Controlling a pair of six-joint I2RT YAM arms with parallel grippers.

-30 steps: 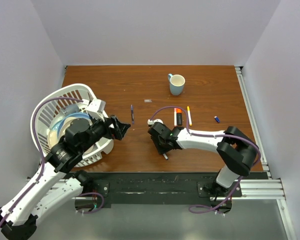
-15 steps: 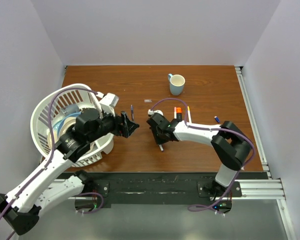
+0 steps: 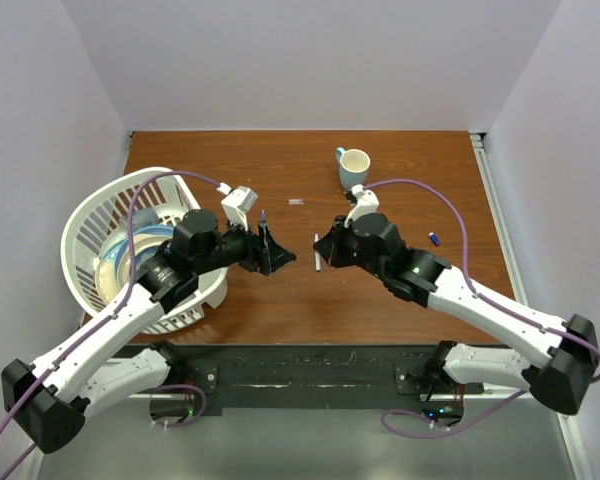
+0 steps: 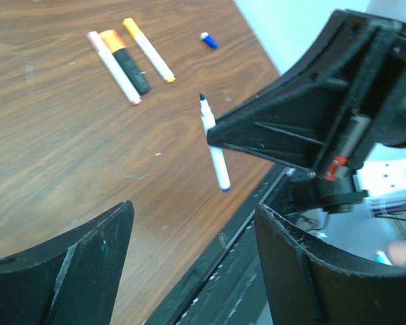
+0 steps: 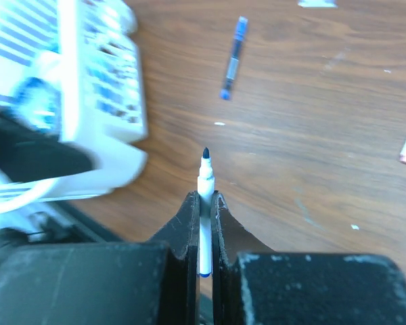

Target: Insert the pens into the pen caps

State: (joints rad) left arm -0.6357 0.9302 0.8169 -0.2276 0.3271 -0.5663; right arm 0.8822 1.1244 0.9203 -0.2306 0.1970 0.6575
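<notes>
At centre of top view, above desk (image 3: 430, 180), right jaws clamp shut on white pen (image 5: 204, 184), dark tip exposed. Left jaws just left of it, spread wide, holding nothing. Blue cap (image 3: 433, 238) on desk, far right.

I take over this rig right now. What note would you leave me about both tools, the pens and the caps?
Left tool: open, empty.
Right tool: shut on a white pen, bare tip pointing forward.
On the table: blue cap, dark blue pen, three more pens side by side.
Done: white pen is gripped. No cap fitted on it yet.
Left: fetch a cap, probably the blue one, push it on; then the other pens.
</notes>
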